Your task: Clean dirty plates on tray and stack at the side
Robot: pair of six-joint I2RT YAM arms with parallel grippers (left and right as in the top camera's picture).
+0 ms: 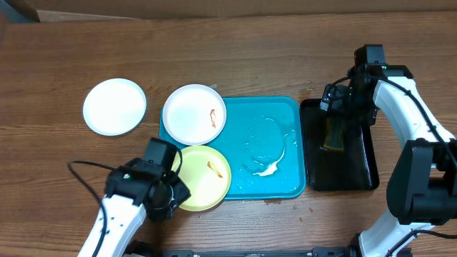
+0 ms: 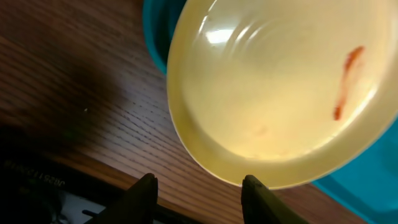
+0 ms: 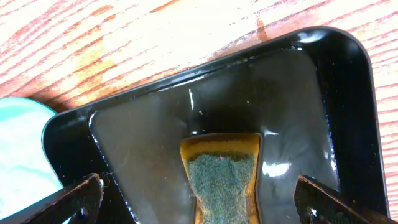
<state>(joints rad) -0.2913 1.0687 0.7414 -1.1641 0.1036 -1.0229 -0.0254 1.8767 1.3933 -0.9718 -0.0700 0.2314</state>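
Plates are looking light, stiff and slick, best pinched at the rim. Overhead, the yellow plate [image 1: 203, 178] is overhanging the tray [image 1: 285, 187] at its near left corner, a smeared white plate [image 1: 193, 113] far left, another [image 1: 114, 106] on the wooden table [image 1: 235, 57]. Left wrist: the left gripper [image 2: 199, 190] is gaping beside the yellow rim. Right wrist: the right gripper [image 3: 199, 198] is spreading wide over a sponge [image 3: 222, 175] in the black tray [image 3: 348, 93].

The wooden table [image 1: 235, 43] carries a white plate [image 1: 114, 107], turquoise tray [image 1: 285, 187] and black tray [image 1: 314, 178].
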